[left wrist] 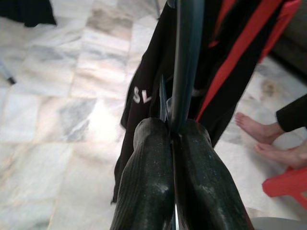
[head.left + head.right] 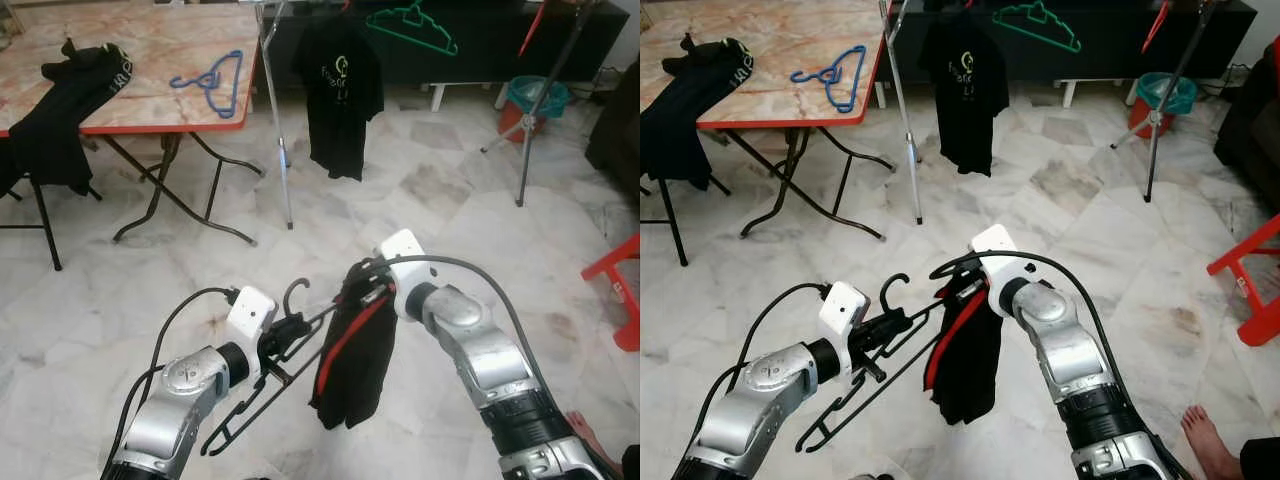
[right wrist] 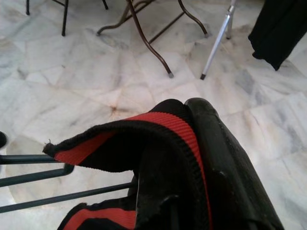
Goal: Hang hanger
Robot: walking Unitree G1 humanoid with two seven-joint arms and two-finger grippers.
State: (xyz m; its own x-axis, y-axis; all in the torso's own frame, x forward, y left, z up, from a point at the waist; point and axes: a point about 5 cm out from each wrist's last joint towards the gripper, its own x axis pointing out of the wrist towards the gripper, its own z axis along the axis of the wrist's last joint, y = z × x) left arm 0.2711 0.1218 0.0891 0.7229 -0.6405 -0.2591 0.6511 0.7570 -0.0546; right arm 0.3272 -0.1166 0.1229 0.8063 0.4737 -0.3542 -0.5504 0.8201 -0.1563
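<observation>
Folding table [image 2: 150, 125] far left, blue hanger [image 2: 212, 80] on top, black cloth [image 2: 60, 110] draped over edge. Left gripper [image 2: 285, 335] low over marble floor [image 2: 450, 190], fingers [image 1: 144, 182] pinched tight on black hanger [image 2: 265, 385]. Black and red shirt [image 2: 355, 360] hangs on hanger's other end. Right gripper [image 2: 370, 285] squeezes shirt's red collar. Black T-shirt [image 2: 340, 95] hangs on rack behind; green hanger [image 2: 412, 25] beside it. Bare foot [image 2: 1210, 435] far right.

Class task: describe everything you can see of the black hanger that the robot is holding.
The hanger is thin, dark, wire-like, with an open hook pointing up. It is tilted, its lower end toward the floor. The left pincer is shut on its bar; a black shirt with red trim hangs at its other end, gripped by the right pincer. It is held above the marble floor.
</observation>
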